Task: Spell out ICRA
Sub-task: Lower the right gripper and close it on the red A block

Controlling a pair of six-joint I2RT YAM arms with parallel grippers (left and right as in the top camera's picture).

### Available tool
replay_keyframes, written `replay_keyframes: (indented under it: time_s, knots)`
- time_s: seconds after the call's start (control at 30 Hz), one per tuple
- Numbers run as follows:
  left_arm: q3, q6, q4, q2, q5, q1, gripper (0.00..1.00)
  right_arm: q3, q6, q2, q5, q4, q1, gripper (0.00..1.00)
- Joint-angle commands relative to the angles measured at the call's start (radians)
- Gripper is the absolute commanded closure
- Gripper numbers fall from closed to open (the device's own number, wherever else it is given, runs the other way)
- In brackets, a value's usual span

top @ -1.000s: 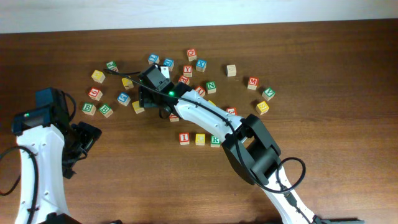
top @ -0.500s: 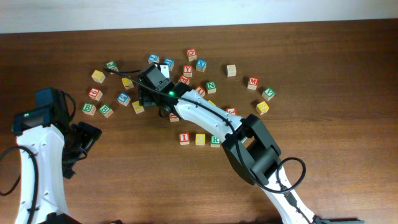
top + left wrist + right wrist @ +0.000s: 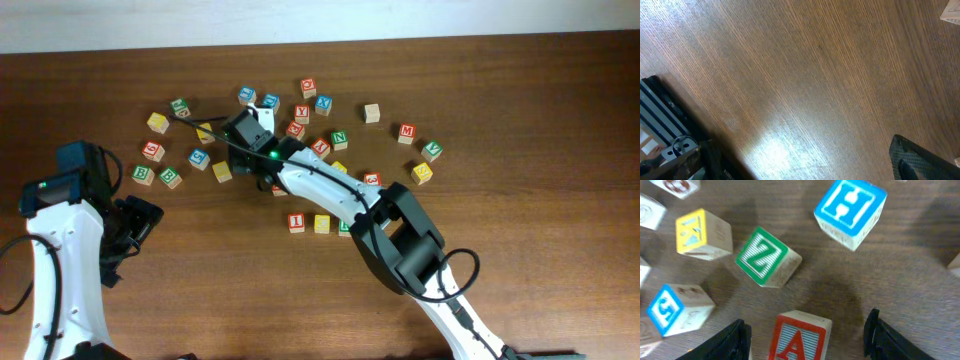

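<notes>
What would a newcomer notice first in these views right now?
The white right arm reaches across the brown wooden table into the scattered coloured wooden letter blocks. In its wrist view a red-lettered wooden A block sits between the fingers of the open right tool. Near the front, a red I block, a yellow block and a green block, partly under the arm, form a short row.

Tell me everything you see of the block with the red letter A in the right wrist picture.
The A block is a pale wooden cube. Its upper face shows a red letter A inside a red border. It sits flat on the brown table, slightly turned; the bottom picture edge cuts it off. It lies between the open fingers of the right arm, with a gap on each side. The green Z block is near but apart.
</notes>
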Motion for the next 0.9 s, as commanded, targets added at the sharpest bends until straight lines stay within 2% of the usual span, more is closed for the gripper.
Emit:
replay_keyframes:
  time_s: [0.0, 0.03, 0.07, 0.2, 0.3, 0.63, 0.87]
  knots:
    - [-0.002, -0.009, -0.001, -0.014, -0.015, 0.005, 0.01, 0.007, 0.005, 0.023, 0.043, 0.006, 0.015, 0.36]
    - [-0.002, -0.009, -0.001, -0.014, -0.015, 0.005, 0.01, 0.007, 0.005, 0.03, 0.047, 0.003, 0.015, 0.38]
    - [-0.002, -0.009, -0.001, -0.014, -0.015, 0.005, 0.01, 0.007, 0.005, 0.037, 0.046, 0.002, 0.014, 0.46]
    - [-0.002, -0.009, -0.001, -0.014, -0.015, 0.005, 0.01, 0.008, 0.005, 0.037, 0.047, 0.01, 0.011, 0.59]
    - [-0.002, -0.009, -0.001, -0.014, -0.015, 0.005, 0.01, 0.008, 0.001, 0.037, 0.046, 0.005, 0.01, 0.62]
    - [-0.002, -0.009, -0.001, -0.014, -0.015, 0.005, 0.01, 0.008, -0.003, -0.009, 0.047, -0.033, 0.006, 0.63]
    - [-0.002, -0.009, -0.001, -0.014, -0.015, 0.005, 0.01, 0.008, -0.003, -0.026, 0.046, -0.07, -0.009, 0.7]
